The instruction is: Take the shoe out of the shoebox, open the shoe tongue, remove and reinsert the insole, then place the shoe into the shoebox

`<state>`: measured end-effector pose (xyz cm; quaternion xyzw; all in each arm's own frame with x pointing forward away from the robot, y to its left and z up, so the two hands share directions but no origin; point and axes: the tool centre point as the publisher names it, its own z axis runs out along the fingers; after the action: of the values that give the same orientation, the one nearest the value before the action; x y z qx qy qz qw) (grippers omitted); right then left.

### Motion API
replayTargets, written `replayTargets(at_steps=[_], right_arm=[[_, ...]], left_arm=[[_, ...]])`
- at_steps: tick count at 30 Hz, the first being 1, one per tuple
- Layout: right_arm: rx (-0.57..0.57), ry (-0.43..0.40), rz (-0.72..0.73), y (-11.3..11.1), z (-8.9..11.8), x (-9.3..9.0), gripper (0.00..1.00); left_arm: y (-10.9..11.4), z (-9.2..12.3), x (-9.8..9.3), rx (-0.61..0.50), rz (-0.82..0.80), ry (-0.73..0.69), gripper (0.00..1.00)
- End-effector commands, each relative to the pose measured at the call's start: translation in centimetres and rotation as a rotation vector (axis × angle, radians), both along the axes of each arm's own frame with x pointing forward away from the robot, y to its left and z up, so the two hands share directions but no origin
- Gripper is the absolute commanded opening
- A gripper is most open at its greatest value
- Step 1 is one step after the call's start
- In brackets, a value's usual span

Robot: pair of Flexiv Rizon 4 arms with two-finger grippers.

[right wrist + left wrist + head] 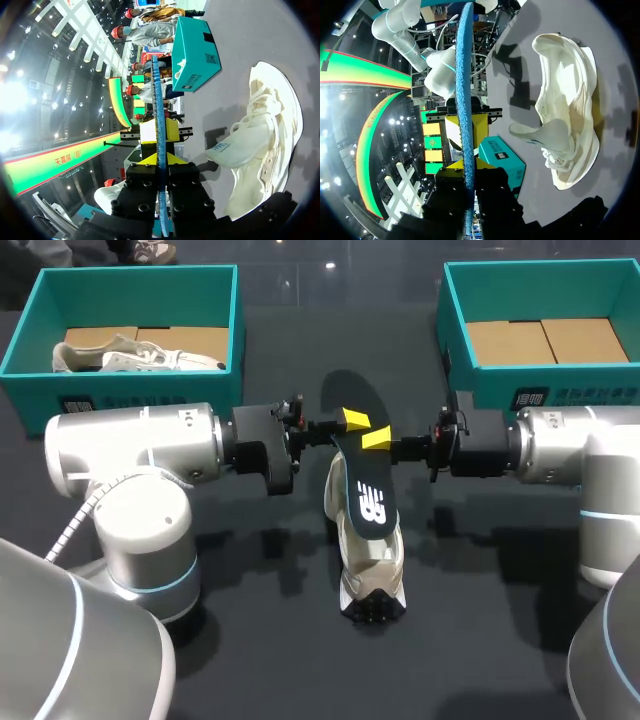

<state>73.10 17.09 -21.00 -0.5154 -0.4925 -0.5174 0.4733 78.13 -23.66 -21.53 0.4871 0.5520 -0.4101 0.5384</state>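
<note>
A dark insole (365, 475) with a white logo and blue edge hangs tilted over the table, its lower end above the cream shoe (370, 570) standing there. My left gripper (352, 421) and right gripper (376, 439) meet at its upper part from opposite sides, each shut on it. In the left wrist view the insole (465, 75) shows edge-on between my left gripper (466, 170), with the shoe (570, 115) beside it, tongue lifted. The right wrist view has the insole (159, 95) pinched in my right gripper (160, 159), the shoe (270, 145) lying beside it.
A teal shoebox (30, 310) at the back left holds a second cream shoe (130, 358). Another teal shoebox (455, 310) at the back right holds only cardboard. The table is dark, and both arms lie across its middle.
</note>
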Motion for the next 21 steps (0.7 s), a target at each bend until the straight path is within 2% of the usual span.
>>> replayTargets(at_steps=[1,4,5,8,11,14,15,16,21], right_arm=[[-0.002,0.0,-0.002,0.1,0.0,-0.1,0.0],[-0.002,0.0,-0.002,0.1,0.0,-0.1,0.0],[-0.001,0.0,-0.003,0.0,0.0,-0.1,0.16],[-0.006,0.0,0.001,-0.2,0.0,-0.1,1.0],[-0.017,-0.028,0.015,-1.0,0.0,-0.2,1.0],[-0.075,-0.157,0.044,-2.8,0.5,-0.7,1.0],[-0.129,-0.195,0.0,-3.7,0.6,-0.8,1.0],[-0.202,-0.201,-0.078,-4.9,0.5,-0.7,1.0],[-0.202,-0.201,-0.078,-4.9,0.5,-0.7,1.0]], left_arm=[[-0.5,-0.2,0.0,0.003,0.007,-0.005,0.0],[-0.6,-0.1,0.0,0.006,0.008,-0.008,0.0],[-0.6,-0.1,0.0,0.007,0.008,-0.009,0.0],[-0.5,0.2,-0.1,0.01,0.007,-0.012,0.0],[-0.2,0.5,-0.2,0.013,-0.002,-0.004,0.0],[0.5,1.0,-0.5,0.014,-0.028,0.028,0.0],[0.7,1.1,-0.7,0.015,-0.039,0.039,0.0],[0.9,1.2,-0.8,0.016,-0.047,0.047,0.0],[2.1,1.2,-1.8,0.042,-0.055,0.054,0.0]])
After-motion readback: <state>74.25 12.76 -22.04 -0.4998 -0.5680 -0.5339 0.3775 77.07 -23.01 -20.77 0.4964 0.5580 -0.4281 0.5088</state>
